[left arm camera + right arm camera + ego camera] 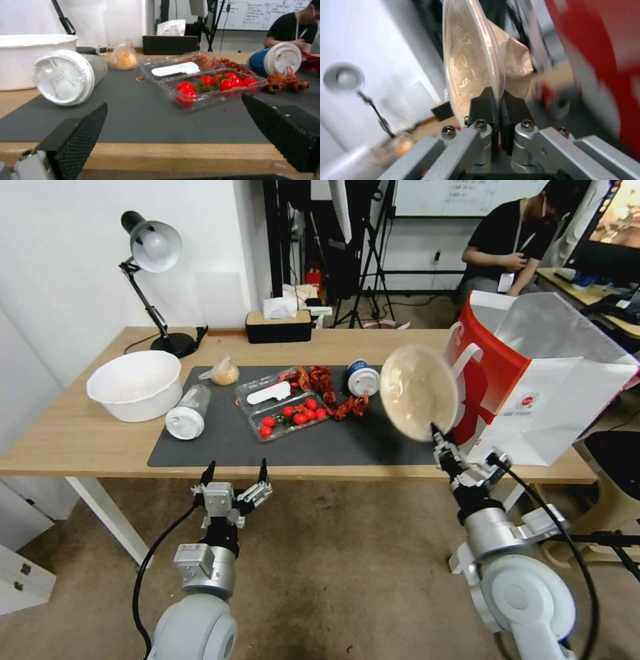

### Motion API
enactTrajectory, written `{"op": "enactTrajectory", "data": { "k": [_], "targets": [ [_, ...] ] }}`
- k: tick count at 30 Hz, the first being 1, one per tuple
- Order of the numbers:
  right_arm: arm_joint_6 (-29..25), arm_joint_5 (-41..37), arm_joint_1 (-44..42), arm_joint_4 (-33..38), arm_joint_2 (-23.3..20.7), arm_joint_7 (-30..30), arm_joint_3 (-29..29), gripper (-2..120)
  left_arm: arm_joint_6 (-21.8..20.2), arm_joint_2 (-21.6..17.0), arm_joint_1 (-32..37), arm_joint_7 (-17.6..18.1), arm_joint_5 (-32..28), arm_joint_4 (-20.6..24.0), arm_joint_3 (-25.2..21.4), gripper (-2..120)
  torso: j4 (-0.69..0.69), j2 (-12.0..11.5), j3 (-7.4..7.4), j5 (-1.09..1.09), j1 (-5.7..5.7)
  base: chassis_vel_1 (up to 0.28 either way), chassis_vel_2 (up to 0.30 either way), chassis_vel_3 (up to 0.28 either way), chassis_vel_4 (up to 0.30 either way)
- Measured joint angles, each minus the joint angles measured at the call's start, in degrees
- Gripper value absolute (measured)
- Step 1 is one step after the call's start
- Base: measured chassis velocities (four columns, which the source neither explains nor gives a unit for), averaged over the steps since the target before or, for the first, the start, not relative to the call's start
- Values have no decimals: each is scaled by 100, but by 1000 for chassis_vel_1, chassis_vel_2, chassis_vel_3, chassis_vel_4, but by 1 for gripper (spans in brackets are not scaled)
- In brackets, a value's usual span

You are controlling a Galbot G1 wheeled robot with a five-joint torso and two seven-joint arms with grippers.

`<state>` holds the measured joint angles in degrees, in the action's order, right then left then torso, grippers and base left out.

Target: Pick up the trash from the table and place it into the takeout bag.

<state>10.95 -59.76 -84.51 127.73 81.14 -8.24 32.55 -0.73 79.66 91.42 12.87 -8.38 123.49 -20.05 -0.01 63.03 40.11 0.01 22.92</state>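
Right gripper (437, 437) pinches rim of lidded beige bowl (418, 391), held on edge above table (80, 437), clear lid facing left, beside takeout bag (533, 387). Left gripper (235, 472) spread wide, empty, at near table edge.

Silver-grey arms, black cable looping along each; black textured fingers (80, 135), silver knuckle blocks with hex screws.

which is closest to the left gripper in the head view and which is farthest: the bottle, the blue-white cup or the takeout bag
Measured from the open left gripper, below the table's near edge:
1. Clear white-capped bottle, lying on the mat's left end, just ahead of the gripper.
2. Blue-white lidded cup, on its side farther back, towards the right.
3. Takeout bag, at the table's far right end, beside the right gripper holding the bowl.
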Motion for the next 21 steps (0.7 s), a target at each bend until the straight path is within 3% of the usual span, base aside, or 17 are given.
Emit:
{"op": "enactTrajectory", "data": {
  "k": [3, 5, 11, 15, 21],
  "targets": [
    [-241, 1111, -41, 64, -173, 517, 54, 0, -1, 41, 27, 3, 0, 12, -15, 100, 0, 0, 0, 0, 0, 0, 0, 0, 0],
    [-254, 1168, -42, 67, -181, 539, 56, 0, -1, 44, 29, 3, 0, 12, -15, 100, 0, 0, 0, 0, 0, 0, 0, 0, 0],
    [-554, 2286, -50, 143, -364, 938, 109, 0, 8, 67, 56, 10, 3, -5, -15, 100, 1, 0, 0, 0, 0, 0, 0, 0, 0],
    [-1087, 3354, -5, 307, -635, 1154, 190, 0, 130, 27, 39, 63, -57, -40, 3, 100, 1, 0, 0, 0, 0, 0, 0, 0, 0],
    [-1384, 3277, 295, 477, -1013, 799, 328, 0, 134, -13, -4, 99, -127, -64, 15, 100, 1, 0, 0, 0, 0, 0, 0, 0, 0]
  ]
}}
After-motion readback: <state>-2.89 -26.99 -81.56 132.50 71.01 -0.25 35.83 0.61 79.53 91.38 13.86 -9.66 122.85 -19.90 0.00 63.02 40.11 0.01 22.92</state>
